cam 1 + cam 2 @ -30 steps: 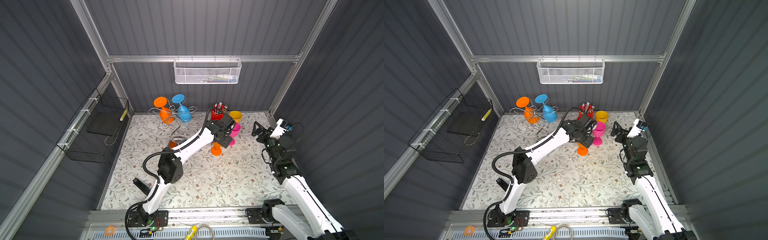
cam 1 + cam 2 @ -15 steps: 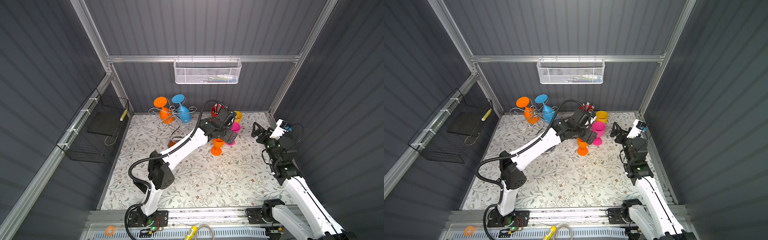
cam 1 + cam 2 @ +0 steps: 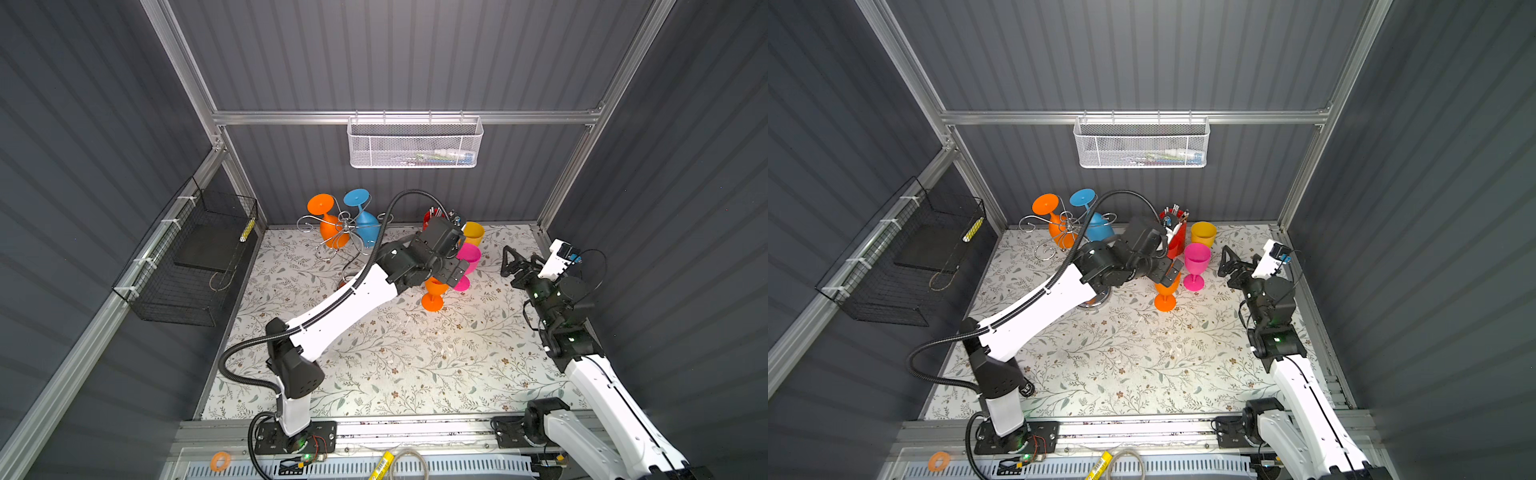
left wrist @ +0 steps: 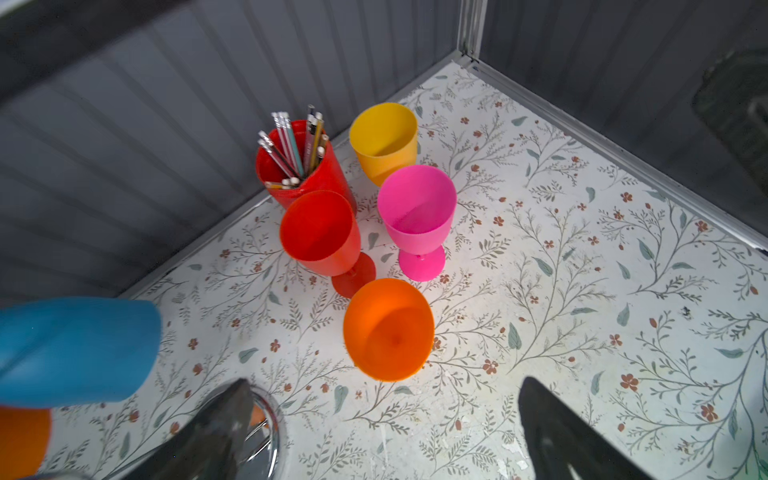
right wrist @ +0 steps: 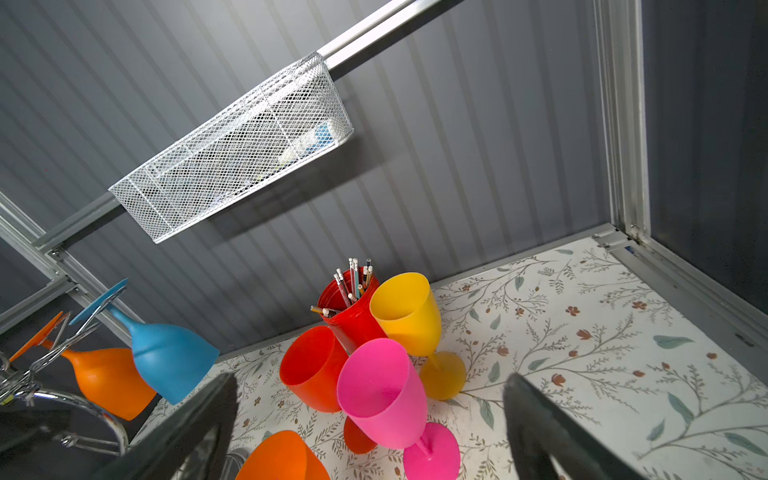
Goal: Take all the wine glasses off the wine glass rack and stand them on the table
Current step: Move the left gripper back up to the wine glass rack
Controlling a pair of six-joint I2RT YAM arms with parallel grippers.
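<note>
The chrome wine glass rack (image 3: 345, 226) (image 3: 1068, 226) stands at the back left. An orange wine glass (image 3: 330, 235) and a blue one (image 3: 366, 228) hang upside down from it; the blue one (image 4: 79, 349) shows large in the left wrist view. Another orange wine glass (image 3: 433, 293) (image 3: 1165, 296) (image 4: 388, 330) stands upright on the floral mat. My left gripper (image 3: 451, 271) (image 4: 382, 386) is open just beside and above it, holding nothing, with the rack's shiny base (image 4: 270, 436) under one finger. My right gripper (image 3: 509, 259) (image 5: 370, 378) is open at the right, facing the cups.
A pink glass (image 4: 417, 216), a red glass (image 4: 320, 232), a yellow glass (image 4: 384, 137) and a red pencil cup (image 4: 307, 174) cluster near the back wall. A white mesh basket (image 3: 415, 145) hangs on the back wall, a black wire basket (image 3: 195, 262) on the left wall.
My left gripper opened and let go of the orange glass, which now stands alone on the mat; the left arm drew back from it. The right arm barely moved.
</note>
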